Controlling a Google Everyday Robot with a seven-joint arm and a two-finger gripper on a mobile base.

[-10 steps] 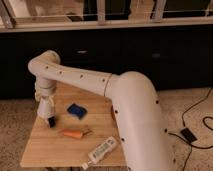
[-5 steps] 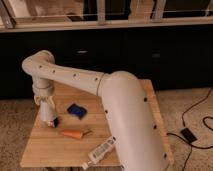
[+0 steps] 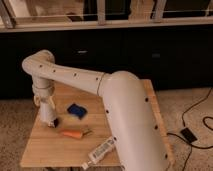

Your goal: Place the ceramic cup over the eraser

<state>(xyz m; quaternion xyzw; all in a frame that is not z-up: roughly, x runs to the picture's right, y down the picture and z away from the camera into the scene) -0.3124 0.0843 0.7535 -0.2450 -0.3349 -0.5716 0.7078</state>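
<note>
One arm reaches across the wooden table from the 4 o'clock corner of the view, its elbow bending near 9 o'clock and the wrist pointing straight down. At the left, the gripper hangs low over the table's left part, and a pale cup appears to sit upright at its tip; whether the fingers clasp it or how wide they stand cannot be told. Nothing can be seen inside the cup. Just at the cup's 4 o'clock, touching or nearly so, lies a small dark eraser. Toward 2 o'clock from it, apart, rests a blue sponge. At 5 o'clock from the eraser lies an orange carrot, and farther right, near the front edge, a white bottle lies on its side. Since half a second ago the wrist has moved a little sideways; the sponge, carrot and bottle have not shifted.
</note>
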